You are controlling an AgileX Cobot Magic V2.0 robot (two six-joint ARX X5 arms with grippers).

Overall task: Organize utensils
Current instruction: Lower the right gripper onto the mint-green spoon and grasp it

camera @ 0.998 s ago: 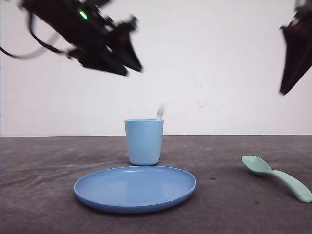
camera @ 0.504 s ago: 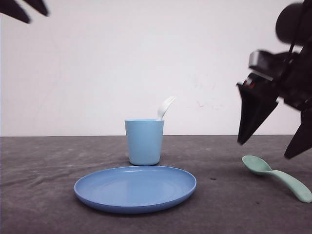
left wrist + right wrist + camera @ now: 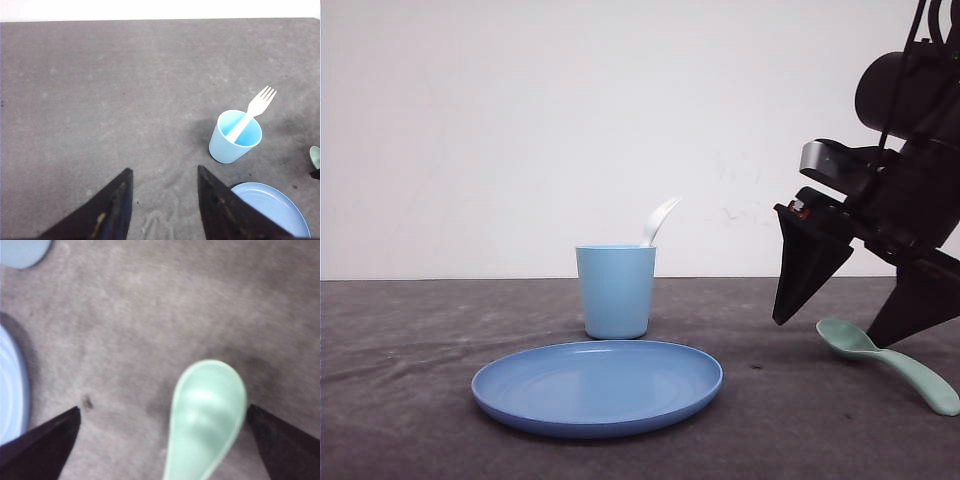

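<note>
Front view gives us the mint-green spoon lying flat on the grey table, bowl end pointing toward the blue plate, and the change is plain: half a second ago our right gripper hung higher above it, and now it has dropped so that its two fingers stand astride the spoon's bowl, tips close to the cloth. Our left gripper, which was overhead a second ago, has gone up and away; in its wrist view it sits well back from the light blue cup. The white fork already stands in that cup, tines up, so we judge the fork done and the spoon the remaining piece.

Our right claw is spread wide and holds nothing. In the right wrist view the spoon's bowl lies between the fingers, nearer one than the other, with bare cloth on both sides. We see no contact yet. Our left claw is likewise parted and empty.
</note>
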